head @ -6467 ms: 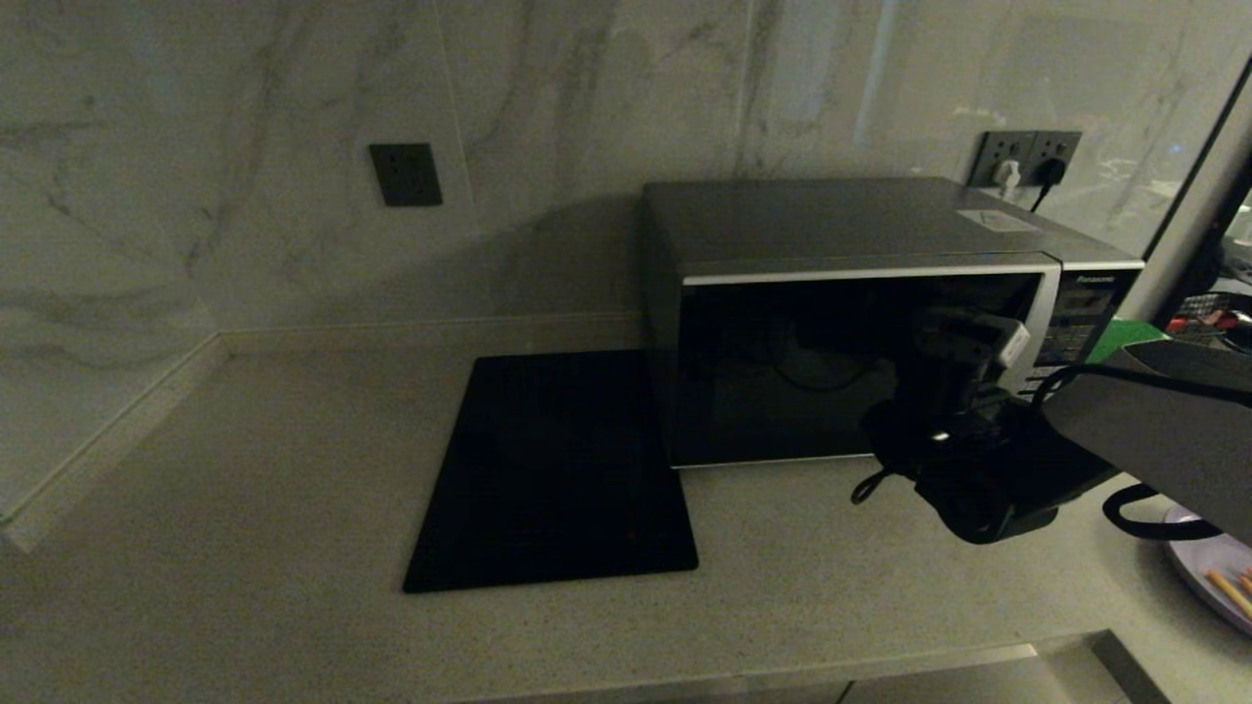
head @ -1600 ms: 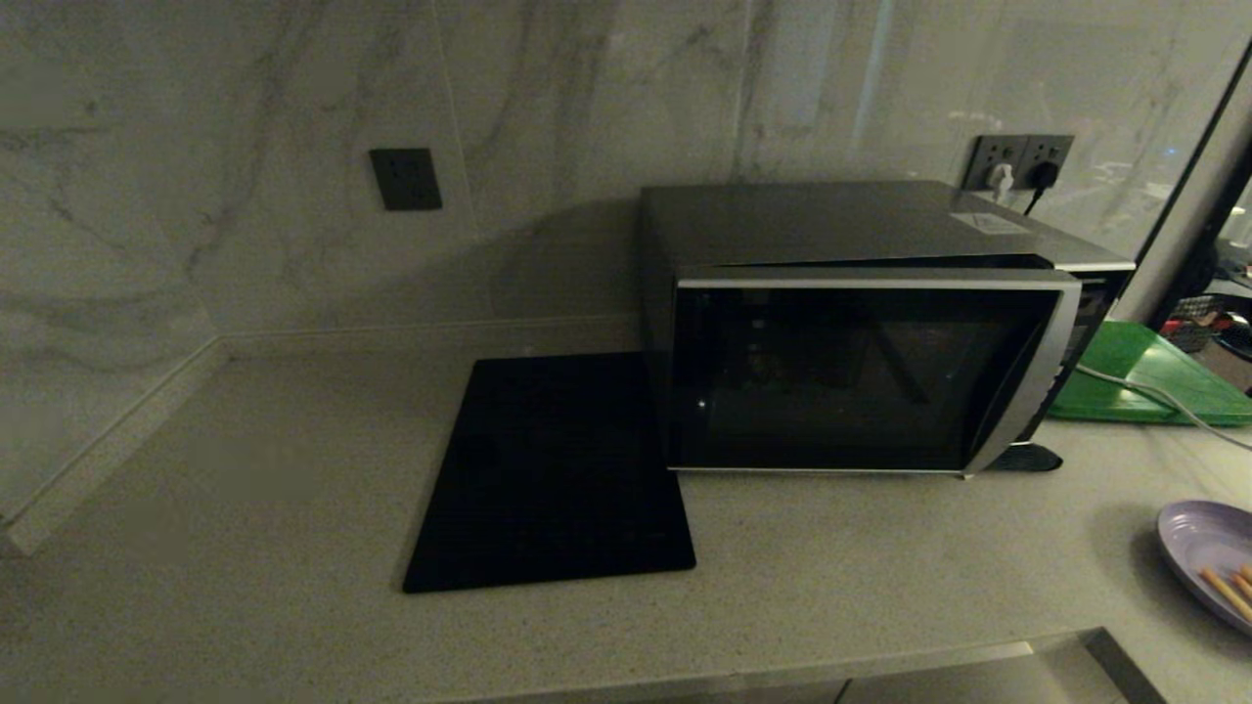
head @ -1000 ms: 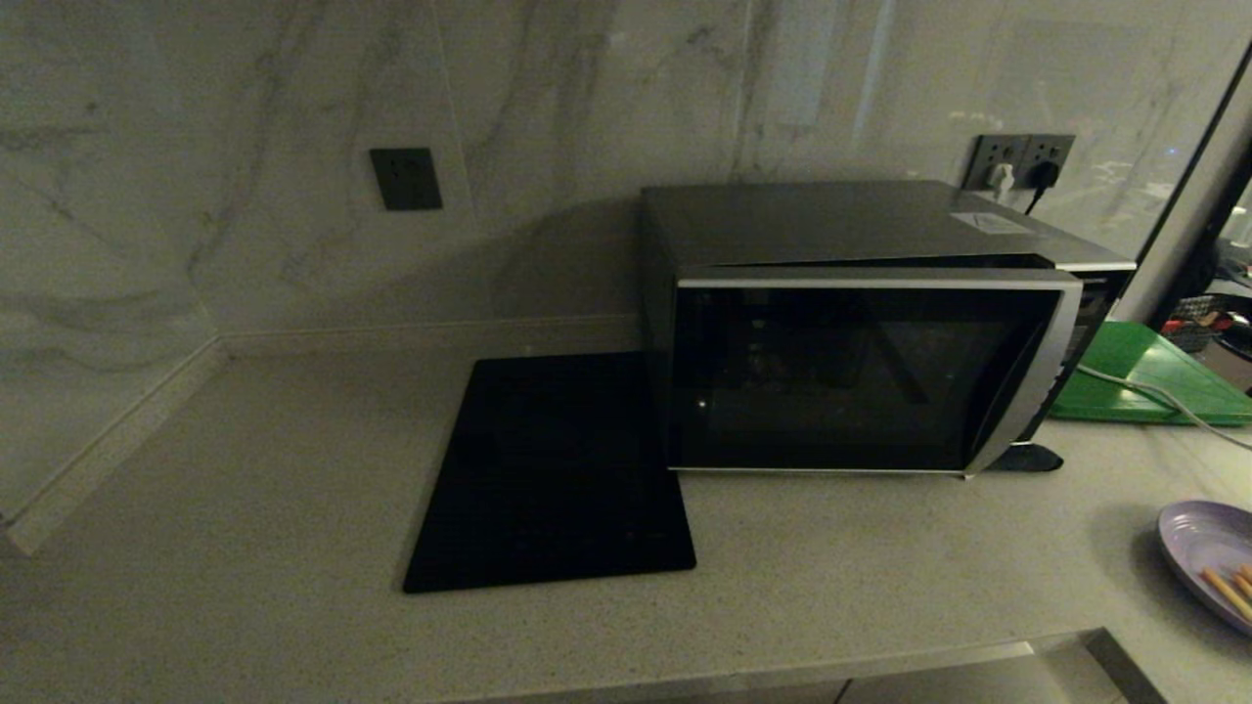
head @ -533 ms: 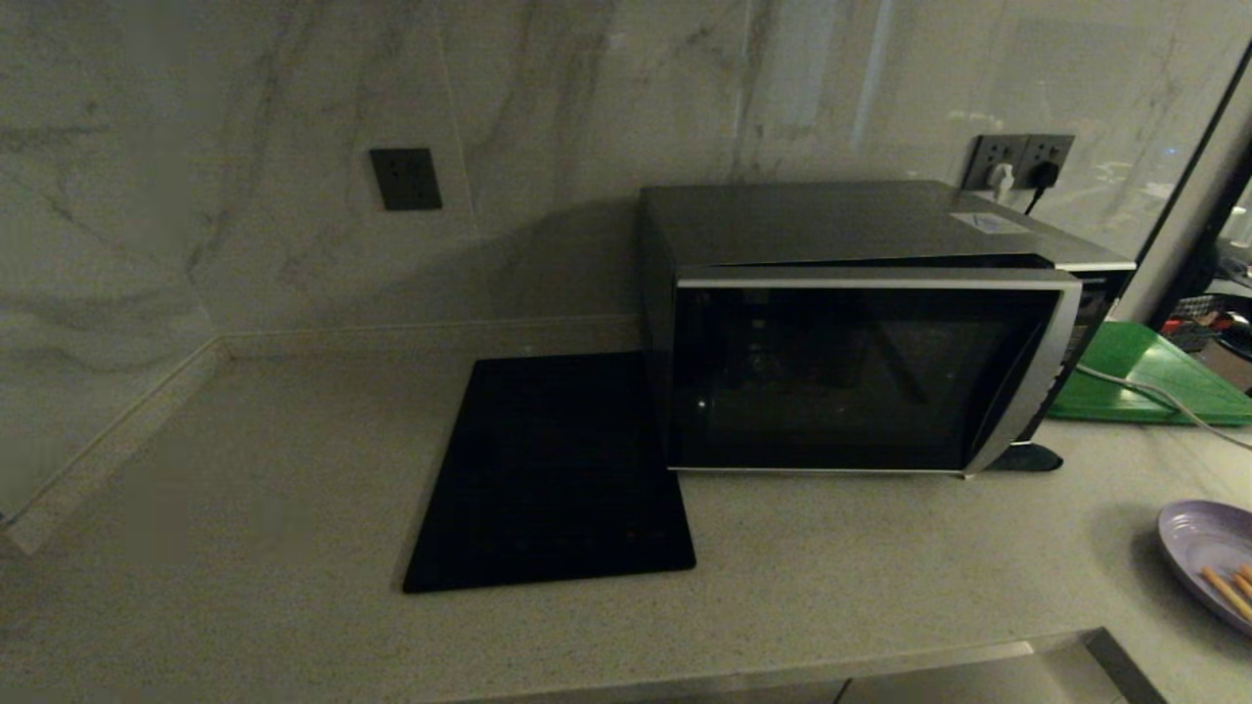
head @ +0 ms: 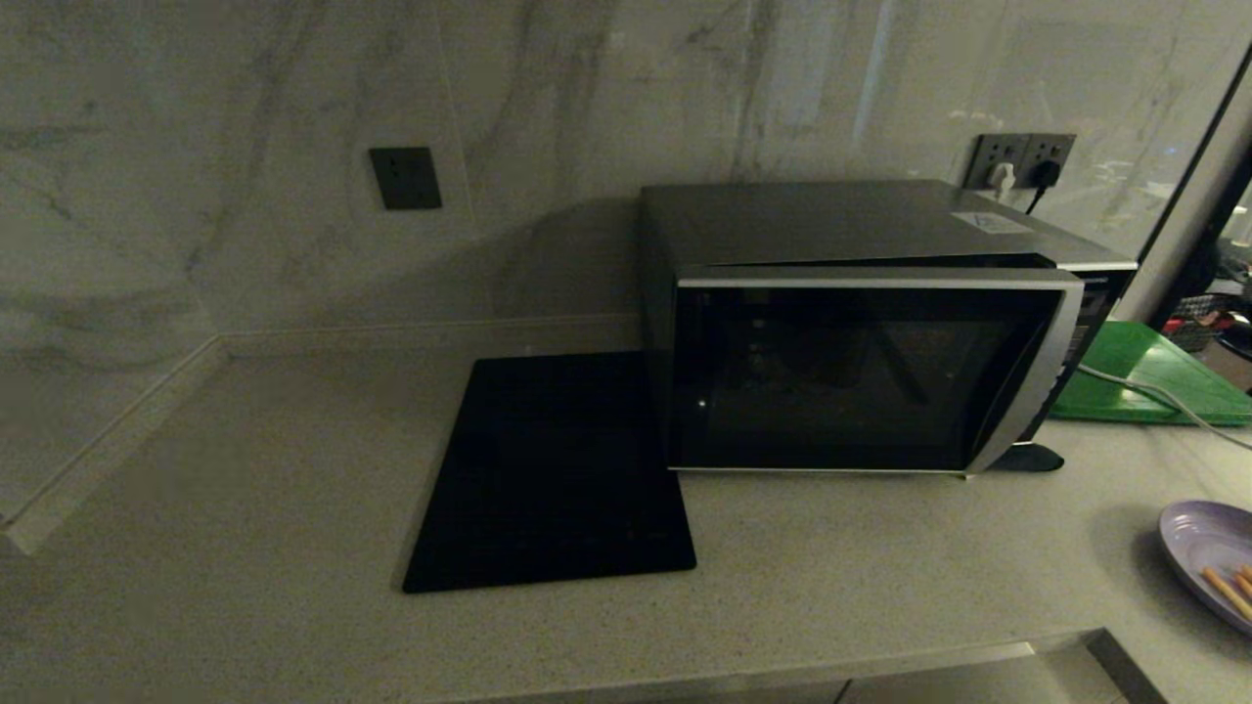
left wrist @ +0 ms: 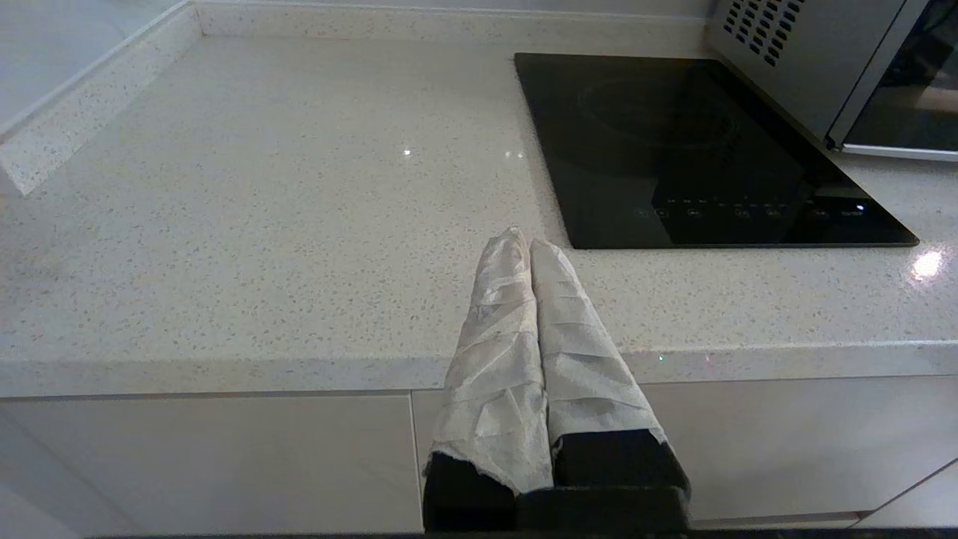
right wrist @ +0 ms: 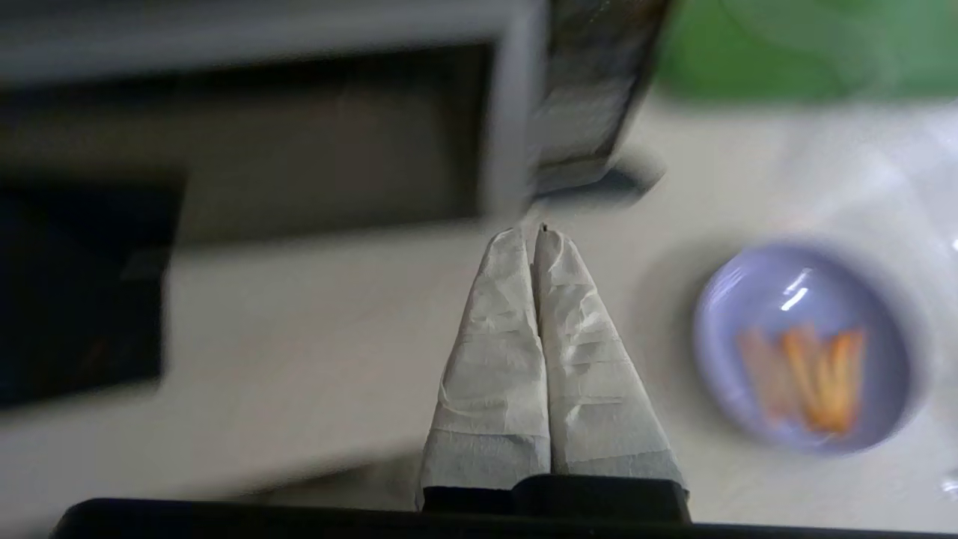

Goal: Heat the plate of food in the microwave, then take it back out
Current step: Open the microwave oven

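On the countertop (head: 245,508), toward its back-right, the microwave (head: 861,323) sits w/ its door (head: 851,376) ajar: handle-side edge swung out a little from the body, hinge side to the robot's left. That's the change. A few secs ago the door was flush shut and the right arm was up at the handle; since then the door has come off its latch and stayed at the same small angle over the last sec or so, and the arm has pulled out of the head view. So opening is started, not finished; the gap looks too narrow for a plate, in my judgement.

Plate of food (head: 1213,572) is at the counter's front-right edge, well apart from the microwave, partly cut off in the head view; orange-brown sticks (right wrist: 812,378) lie in it, clearer in the right wrist view.

Right gripper (right wrist: 535,236): wrapped fingers pressed together, holding nothing, hovering over bare counter between the door's free edge and the plate. Left gripper (left wrist: 524,243): fingers also together, empty, parked off the counter's front edge, near the black cooktop (head: 558,469). Green board (head: 1144,376) lies right of the microwave, w/ a pale cable (head: 1154,396) across it.

Next, probably: swing the door wide, then go for the plate.
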### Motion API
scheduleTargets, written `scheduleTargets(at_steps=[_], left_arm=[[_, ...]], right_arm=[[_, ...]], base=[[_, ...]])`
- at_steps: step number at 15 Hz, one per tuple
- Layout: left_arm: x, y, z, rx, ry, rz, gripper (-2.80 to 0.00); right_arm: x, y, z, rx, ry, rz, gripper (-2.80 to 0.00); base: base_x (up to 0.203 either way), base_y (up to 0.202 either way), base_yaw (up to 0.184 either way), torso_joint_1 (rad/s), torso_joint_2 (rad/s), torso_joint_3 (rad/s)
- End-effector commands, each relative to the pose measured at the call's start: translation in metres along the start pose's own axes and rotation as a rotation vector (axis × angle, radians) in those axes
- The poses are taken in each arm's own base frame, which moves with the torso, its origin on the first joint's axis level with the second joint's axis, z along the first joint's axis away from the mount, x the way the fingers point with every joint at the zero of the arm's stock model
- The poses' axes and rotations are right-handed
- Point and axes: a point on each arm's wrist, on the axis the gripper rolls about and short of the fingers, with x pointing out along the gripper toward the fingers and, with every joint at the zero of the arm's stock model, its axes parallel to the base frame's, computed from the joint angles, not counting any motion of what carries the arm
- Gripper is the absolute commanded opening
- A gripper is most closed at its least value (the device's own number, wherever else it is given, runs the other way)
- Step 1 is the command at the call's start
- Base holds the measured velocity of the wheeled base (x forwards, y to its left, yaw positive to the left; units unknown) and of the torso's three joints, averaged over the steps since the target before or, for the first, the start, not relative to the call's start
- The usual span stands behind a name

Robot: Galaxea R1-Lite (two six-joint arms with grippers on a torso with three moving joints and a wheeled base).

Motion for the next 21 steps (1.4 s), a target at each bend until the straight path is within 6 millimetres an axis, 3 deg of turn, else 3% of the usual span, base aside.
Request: scheduleTargets(at_steps=[1,6,10,14,21], left_arm=[[0.0,0.0,0.0,-0.001,-0.001,0.001,-2.8],[0.0,0.0,0.0,-0.001,-0.001,0.0,-2.8],[0.0,0.0,0.0,-0.001,-0.001,0.001,-2.8],[0.0,0.0,0.0,-0.001,-0.001,0.0,-2.8],[0.0,0.0,0.0,-0.001,-0.001,0.001,-2.8]], right_arm=[[0.037,0.004,0.0,-0.006,0.156,0.031,-2.8],[0.072,0.011,0.022,0.005,0.157,0.093,-2.8],[0.096,0.016,0.044,0.002,0.052,0.103,-2.8],[0.128,0.019,0.043,0.005,0.054,0.101,-2.8],[0.145,0.025,0.061,0.025,-0.032,0.053,-2.8]], base=[[0.0,0.0,0.0,0.0,0.0,0.0],[0.0,0.0,0.0,0.0,0.0,0.0],[0.0,0.0,0.0,0.0,0.0,0.0],[0.0,0.0,0.0,0.0,0.0,0.0],[0.0,0.0,0.0,0.0,0.0,0.0]])
